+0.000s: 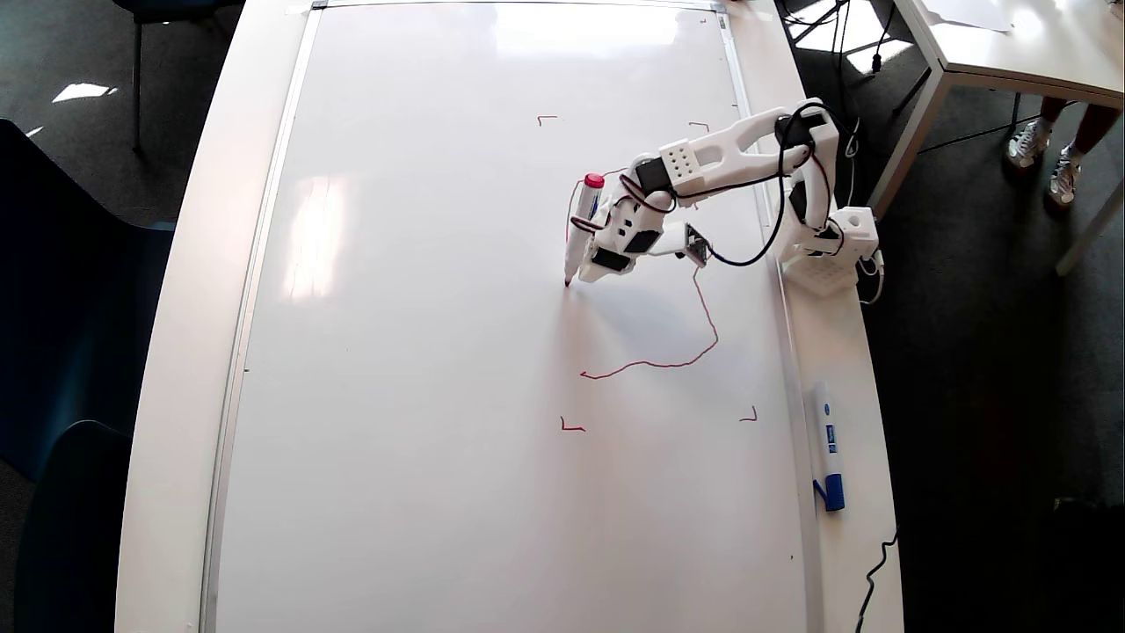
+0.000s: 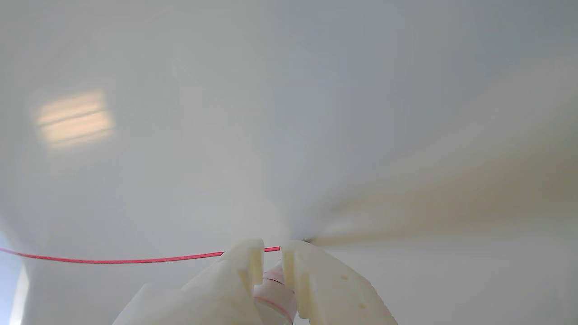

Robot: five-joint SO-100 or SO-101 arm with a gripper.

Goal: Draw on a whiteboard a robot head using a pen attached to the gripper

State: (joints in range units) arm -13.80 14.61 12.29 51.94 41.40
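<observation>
The whiteboard (image 1: 422, 352) fills the table. In the overhead view the white gripper (image 1: 587, 237) is shut on the pen (image 1: 582, 220), which stands tilted with its red cap up and its dark tip touching the board. The robot head (image 1: 708, 318) is a partial wobbly red outline: one stroke runs from under the arm down and left to a point below the gripper, and another curves behind the pen. In the wrist view the gripper (image 2: 272, 253) clasps the pen (image 2: 273, 291) between its fingers (image 2: 246, 266). A red line (image 2: 113, 260) runs from the left edge to the tip.
Small red corner marks (image 1: 571, 427) (image 1: 750, 417) (image 1: 547, 118) frame the drawing area. A white marker with a blue cap (image 1: 829, 453) lies on the table right of the board. The arm's base (image 1: 826, 255) sits at the board's right edge. A person's feet (image 1: 1046, 154) and another table (image 1: 1011, 44) are at the top right.
</observation>
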